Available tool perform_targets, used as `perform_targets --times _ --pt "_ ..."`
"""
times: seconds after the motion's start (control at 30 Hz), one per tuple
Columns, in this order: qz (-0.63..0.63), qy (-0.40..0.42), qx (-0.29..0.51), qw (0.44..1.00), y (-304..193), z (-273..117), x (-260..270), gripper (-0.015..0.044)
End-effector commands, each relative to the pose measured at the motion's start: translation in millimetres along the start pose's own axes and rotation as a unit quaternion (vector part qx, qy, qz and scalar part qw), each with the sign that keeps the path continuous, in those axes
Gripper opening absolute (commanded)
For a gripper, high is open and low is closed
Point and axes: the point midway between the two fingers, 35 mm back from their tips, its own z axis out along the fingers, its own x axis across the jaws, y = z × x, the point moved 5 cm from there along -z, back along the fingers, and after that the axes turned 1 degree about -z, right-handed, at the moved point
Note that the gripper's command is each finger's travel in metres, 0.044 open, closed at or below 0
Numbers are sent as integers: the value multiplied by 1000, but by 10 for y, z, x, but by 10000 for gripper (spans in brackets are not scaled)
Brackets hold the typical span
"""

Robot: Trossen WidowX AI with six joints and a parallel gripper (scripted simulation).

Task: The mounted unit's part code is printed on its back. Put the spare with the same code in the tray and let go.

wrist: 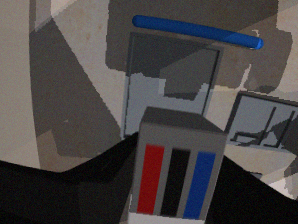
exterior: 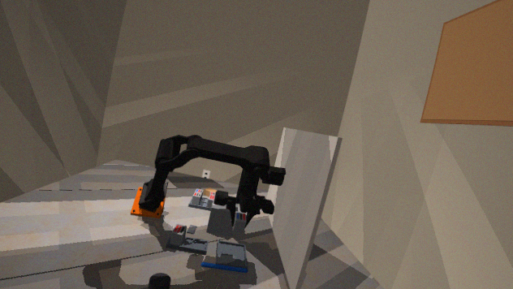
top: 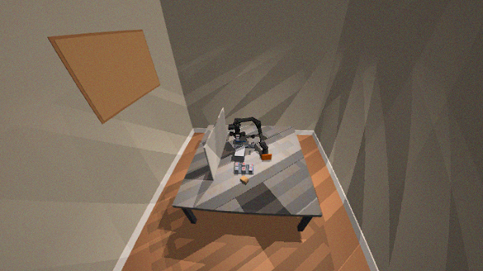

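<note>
My gripper (top: pixel 237 137) (exterior: pixel 240 223) is shut on a grey unit (exterior: pixel 240 218) (wrist: pixel 176 175) with red, black and blue stripes. The unit is held in the air, with the tray (exterior: pixel 224 267) (wrist: pixel 197 32) beyond it in the wrist view. The tray is grey with a blue bar along one edge, and nothing shows in it but shadow. Beside it is a rack (wrist: pixel 265 98) with thin dividers; in the exterior view a unit with red and black stripes (exterior: pixel 178 230) stands at its end. Any printed code is unreadable here.
A tall pale panel (top: pixel 215 148) (exterior: pixel 304 203) stands beside the gripper. A grey block (top: pixel 239 154) (exterior: pixel 220 222) stands near the held unit. Further off are a base with several dotted units (top: pixel 243 169) (exterior: pixel 197 195) and a tan block (top: pixel 244 179) (exterior: pixel 209 192).
</note>
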Motion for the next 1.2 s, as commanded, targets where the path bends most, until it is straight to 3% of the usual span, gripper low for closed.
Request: perform_targets --times 0.0,1.17 --pt "-2 2 -1 1000 1 19 5 0" --pt "1 2 -1 1000 1 269 24 0"
